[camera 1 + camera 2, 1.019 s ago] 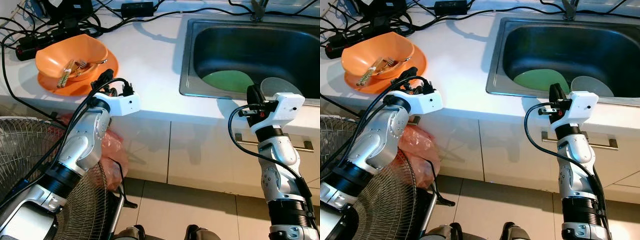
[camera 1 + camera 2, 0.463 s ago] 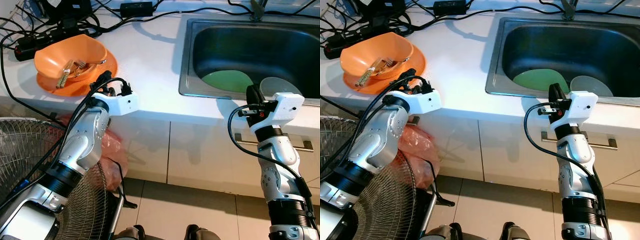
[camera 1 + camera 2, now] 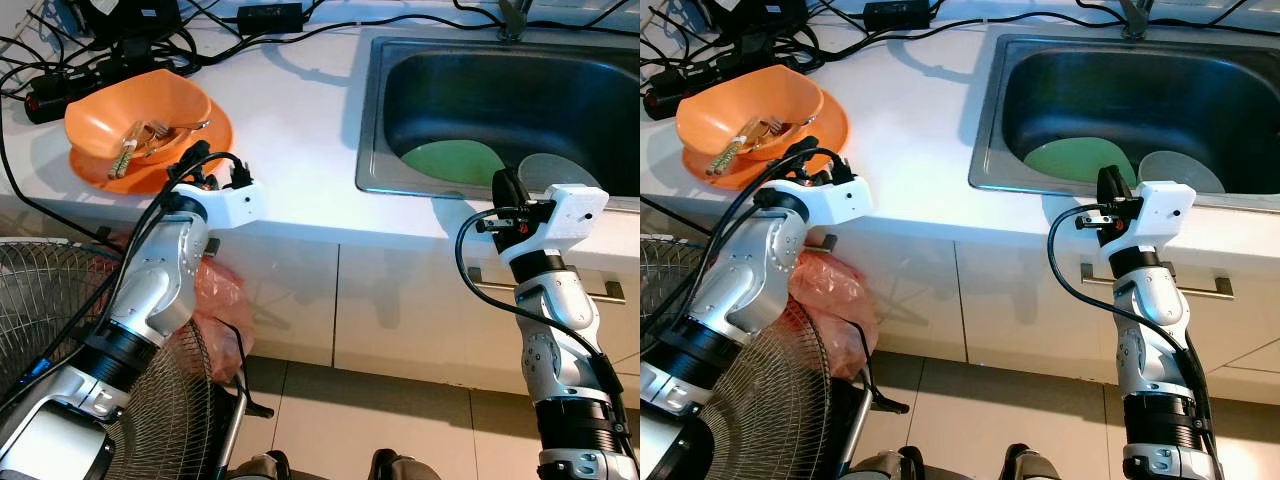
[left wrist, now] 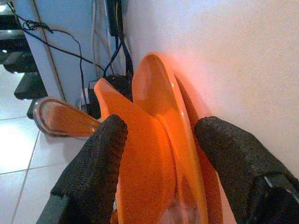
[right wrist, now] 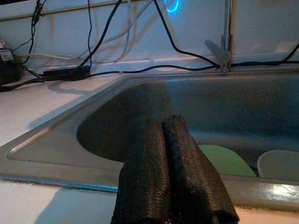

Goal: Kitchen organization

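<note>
Countertop (image 3: 300, 120): left end effector (image 4: 159, 140) straddles rim of flat-lying orange plate (image 4: 163, 121).

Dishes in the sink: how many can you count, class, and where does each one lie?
2. A green plate lies on the sink floor toward the robot's left; a pale dish lies beside it to the right. Others may be hidden behind the near rim.

Tangled black cables (image 3: 120, 45) at counter's back, wire fan guard (image 3: 40, 300) below, pink plastic bag (image 3: 215, 305) beside it
</note>
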